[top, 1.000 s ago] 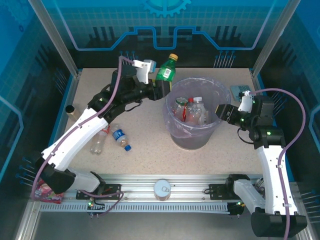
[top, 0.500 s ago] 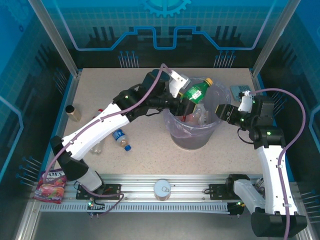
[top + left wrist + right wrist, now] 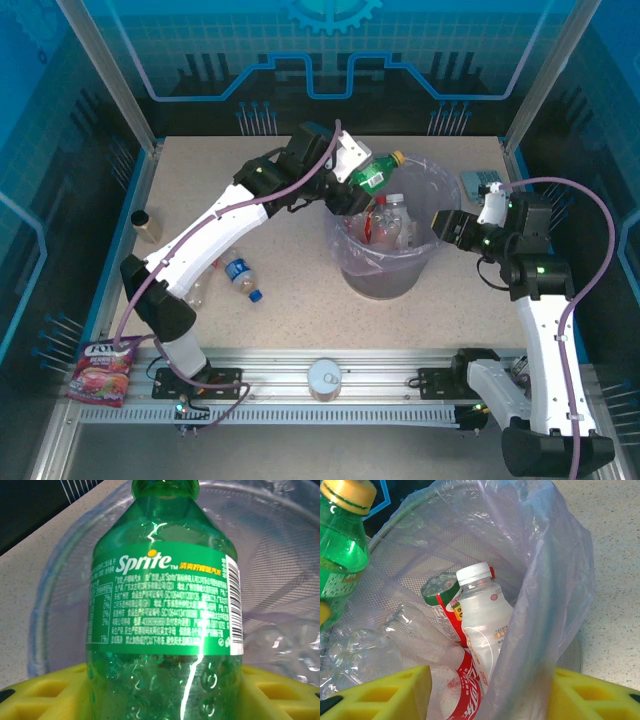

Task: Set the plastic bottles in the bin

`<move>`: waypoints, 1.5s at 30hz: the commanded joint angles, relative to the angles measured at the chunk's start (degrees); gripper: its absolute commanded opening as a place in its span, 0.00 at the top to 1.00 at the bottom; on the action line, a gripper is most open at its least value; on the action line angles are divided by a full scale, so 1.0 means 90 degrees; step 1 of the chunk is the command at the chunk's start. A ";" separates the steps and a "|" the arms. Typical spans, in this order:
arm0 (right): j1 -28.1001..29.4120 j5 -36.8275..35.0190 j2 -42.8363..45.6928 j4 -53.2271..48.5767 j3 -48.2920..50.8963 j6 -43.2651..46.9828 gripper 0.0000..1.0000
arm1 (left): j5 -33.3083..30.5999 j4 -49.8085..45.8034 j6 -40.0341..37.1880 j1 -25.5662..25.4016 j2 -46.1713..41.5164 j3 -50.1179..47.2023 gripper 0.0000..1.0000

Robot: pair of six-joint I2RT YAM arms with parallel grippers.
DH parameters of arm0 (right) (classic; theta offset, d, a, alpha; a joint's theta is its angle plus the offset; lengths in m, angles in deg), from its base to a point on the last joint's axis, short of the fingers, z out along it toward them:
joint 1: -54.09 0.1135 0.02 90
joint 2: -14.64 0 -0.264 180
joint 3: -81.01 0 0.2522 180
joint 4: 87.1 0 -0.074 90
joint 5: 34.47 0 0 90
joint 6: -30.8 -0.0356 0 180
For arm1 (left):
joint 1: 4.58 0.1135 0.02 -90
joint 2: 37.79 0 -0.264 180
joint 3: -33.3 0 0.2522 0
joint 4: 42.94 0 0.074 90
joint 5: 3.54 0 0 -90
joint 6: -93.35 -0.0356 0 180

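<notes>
Over the last second our left arm has swung the green bottle [image 3: 375, 176] from beside the bin [image 3: 385, 282] to above its far-left rim, tipping it cap to the right. The right arm has barely shifted. Nearest us, a tin [image 3: 324, 378] sits on the front rail. On the desk [image 3: 300, 300], left of the bin, two bottles wait: a blue-capped one [image 3: 240, 274] and a clear one [image 3: 196, 296] half under the arm. Our right fingers [image 3: 380, 692] straddle the bin's bagged rim; whether they pinch it we cannot tell. Inside lie a white-capped bottle [image 3: 482, 615] and red-labelled ones. Farther on, our left fingers [image 3: 45, 692] clamp the green bottle below its label, which reads "Sprite" above Chinese print, with a barcode at the side. We judge it light, thin-walled and slick, apt to dent or twist, so the firmer lower body is the place to hold.
</notes>
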 commanded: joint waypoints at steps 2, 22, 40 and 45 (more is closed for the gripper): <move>-0.0029 -0.0004 0.0126 -0.0058 -0.0121 0.0123 0.41 | 0.0418 -0.0337 -0.0248 0.0005 0.0333 0.0500 0.72; -0.0036 0.0024 0.0088 -0.0010 -0.0092 0.0114 0.41 | 0.0436 -0.0743 0.0114 0.0001 0.1050 0.1140 0.20; -0.0046 0.0064 -0.0029 -0.0037 -0.0194 0.0120 0.42 | 0.0441 -0.0448 0.0632 0.0004 0.0533 0.1044 0.22; -0.0045 0.0059 -0.0086 0.0001 -0.0211 0.0129 0.43 | -0.0025 -0.0627 0.0957 0.0115 0.0172 0.0879 0.21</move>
